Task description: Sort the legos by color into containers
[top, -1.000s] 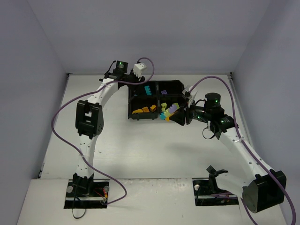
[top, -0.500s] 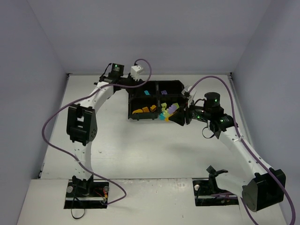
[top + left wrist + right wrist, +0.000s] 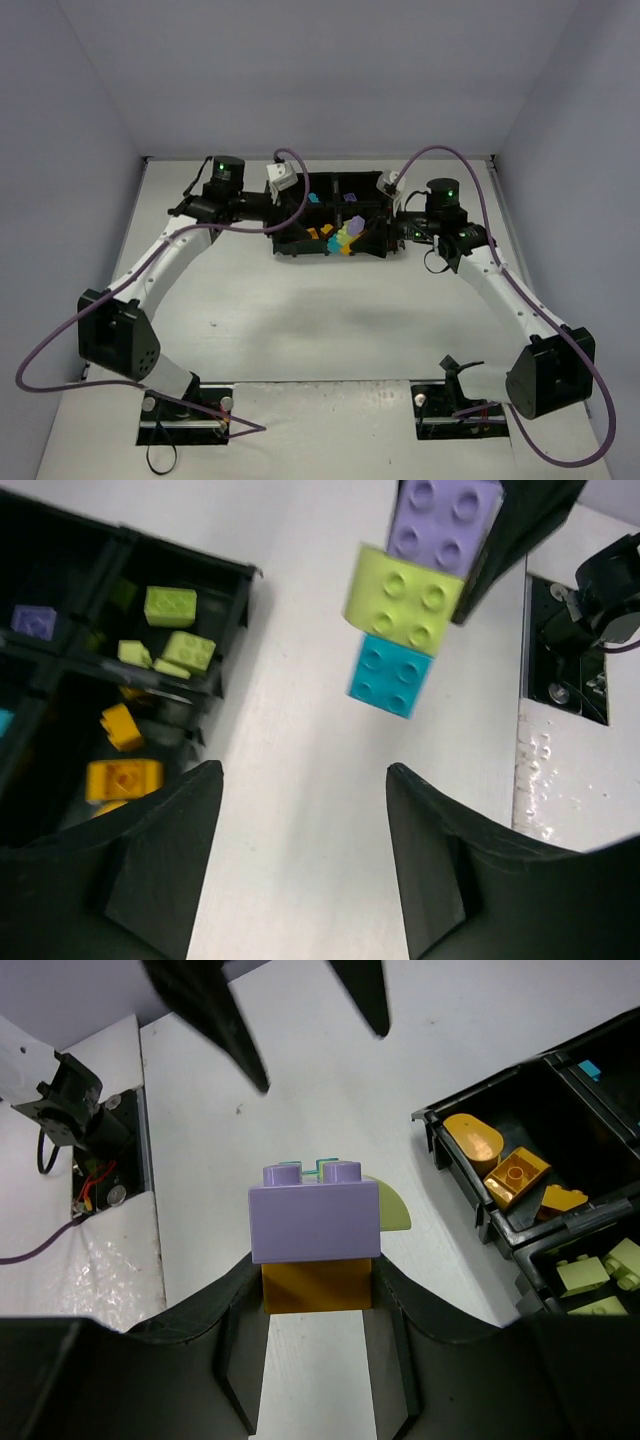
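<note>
Because the right gripper (image 3: pixel 318 1270) is clamped on a joined stack of purple, orange, lime-green and cyan plastic bricks (image 3: pixel 315 1222), that stack hangs aloft just beside the black four-compartment plastic tray (image 3: pixel 352 177). The left gripper (image 3: pixel 300 780), jaws apart and empty, faces the stack's cyan end. Step in hand, probably: splitting the stack. The left jaws must next close squarely on the end brick. One second earlier, the left gripper stood over the tray's far-left compartment.
</note>
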